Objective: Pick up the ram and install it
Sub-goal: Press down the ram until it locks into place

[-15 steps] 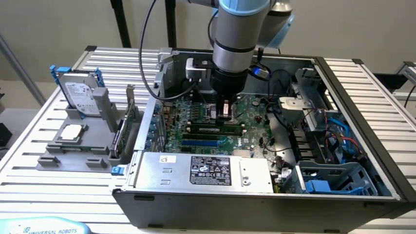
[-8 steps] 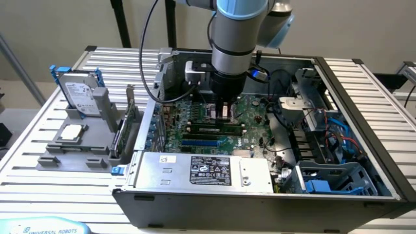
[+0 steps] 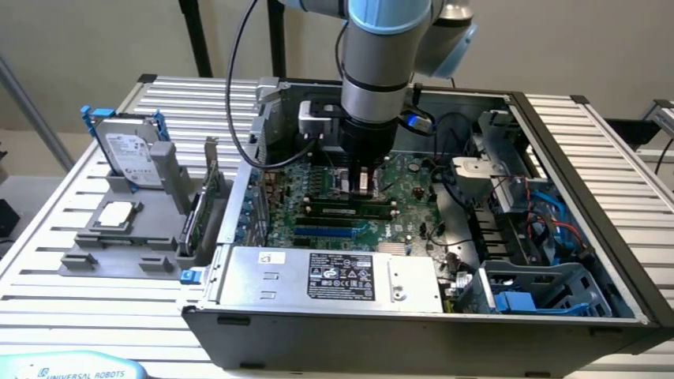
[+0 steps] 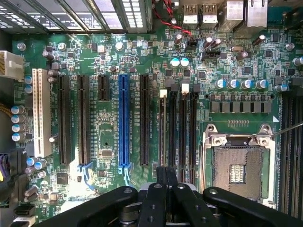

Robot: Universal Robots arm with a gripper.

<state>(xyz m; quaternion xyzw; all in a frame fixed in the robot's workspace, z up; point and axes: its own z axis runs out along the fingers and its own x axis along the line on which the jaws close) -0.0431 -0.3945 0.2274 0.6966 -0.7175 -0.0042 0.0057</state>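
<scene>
The ram (image 3: 342,210), a long thin green stick with dark chips, stands on edge in one of the black memory slots (image 4: 179,132) of the motherboard (image 3: 316,197) inside the open computer case. My gripper (image 3: 364,188) hangs low over the board, above the memory slots and beside the processor socket (image 4: 239,163). In the wrist view the gripper (image 4: 165,172) has its two black fingers pressed together over the near end of the memory slots. Nothing shows between them. Whether the fingertips touch the ram I cannot tell.
A blue expansion slot (image 4: 124,120) and several black ones lie beside the memory slots. The power supply (image 3: 327,276) fills the case front, with cables and a drive cage (image 3: 537,288) on the exterior view's right. A grey holder (image 3: 132,229) outside the case carries a hard drive, a processor and a card.
</scene>
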